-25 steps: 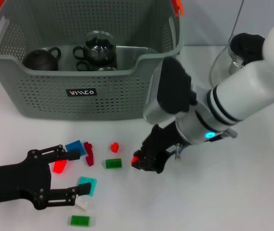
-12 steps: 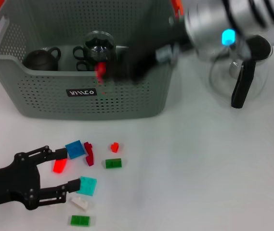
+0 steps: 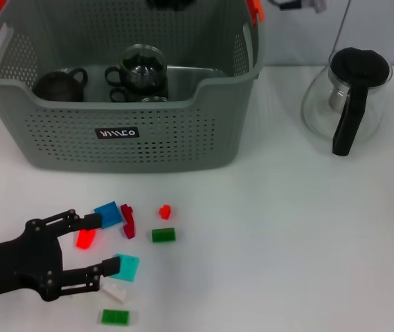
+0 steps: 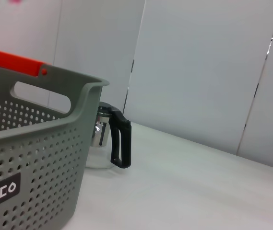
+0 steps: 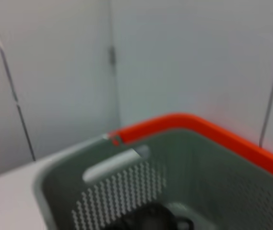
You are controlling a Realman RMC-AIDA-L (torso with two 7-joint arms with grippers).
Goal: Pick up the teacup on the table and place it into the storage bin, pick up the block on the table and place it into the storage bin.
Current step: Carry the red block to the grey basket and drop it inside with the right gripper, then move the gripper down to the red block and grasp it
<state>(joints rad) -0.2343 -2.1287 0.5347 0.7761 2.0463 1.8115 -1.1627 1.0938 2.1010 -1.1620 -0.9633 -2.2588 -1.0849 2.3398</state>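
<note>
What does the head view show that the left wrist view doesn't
Only the head view shows the left claw, open above the table over the loose blocks: blue, red, teal, green. It also shows the dark teacup and a glass cup inside the bin. The left wrist view shows the wall panels behind the table. Both show the storage bin with its label and orange clip, and the glass pot with a black handle.
</note>
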